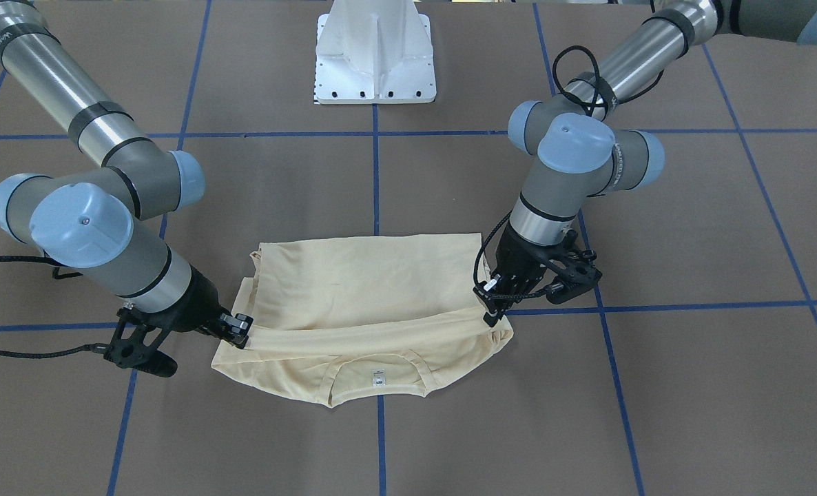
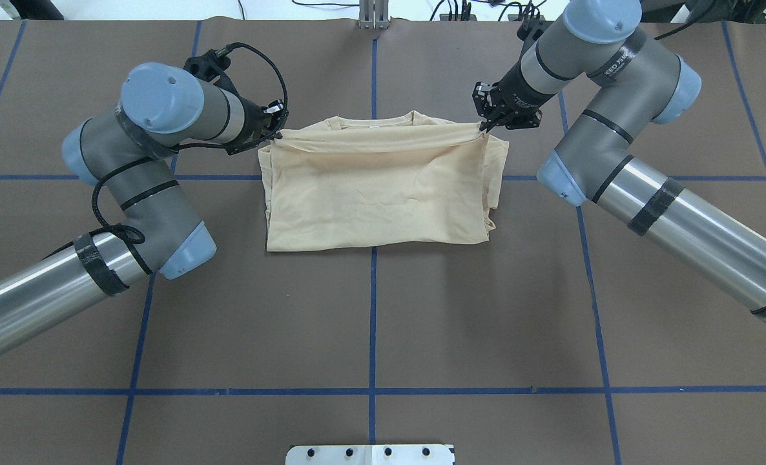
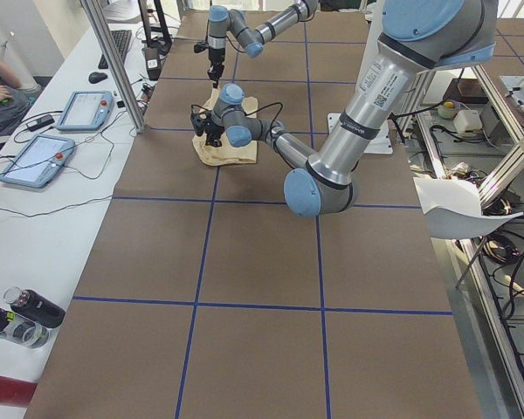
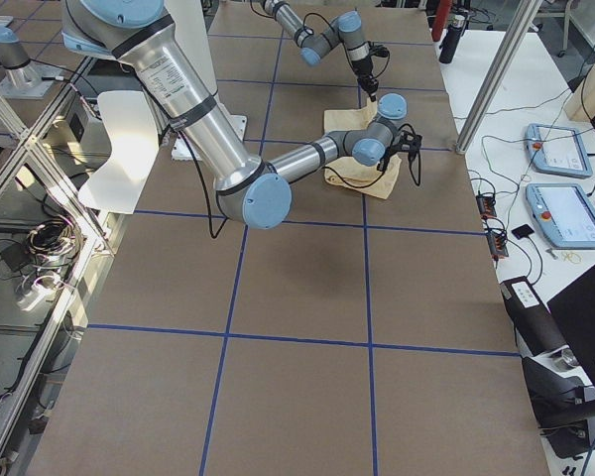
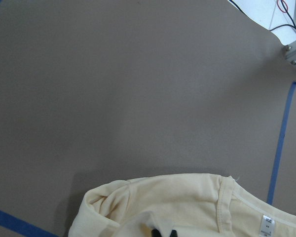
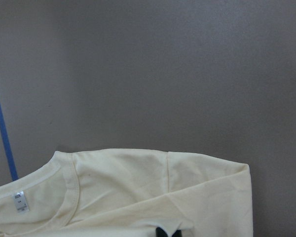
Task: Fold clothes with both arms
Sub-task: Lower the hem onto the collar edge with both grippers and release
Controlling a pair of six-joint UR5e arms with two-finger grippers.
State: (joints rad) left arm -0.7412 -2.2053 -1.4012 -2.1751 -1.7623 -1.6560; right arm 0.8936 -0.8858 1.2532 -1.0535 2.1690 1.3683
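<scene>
table | T-shirt mid-table, lower half doubled over, leading edge stretched taut so the fold lies square | left gripper, right gripper each pinching one edge corner | neck label uncovered: fold seemingly unfinished

T-shirt: pale cream-yellow, plain
neck label: white
surface: brown, blue tape grid
left arm, right arm: silver-grey, light blue caps, black bands, black cables
base: white
</scene>
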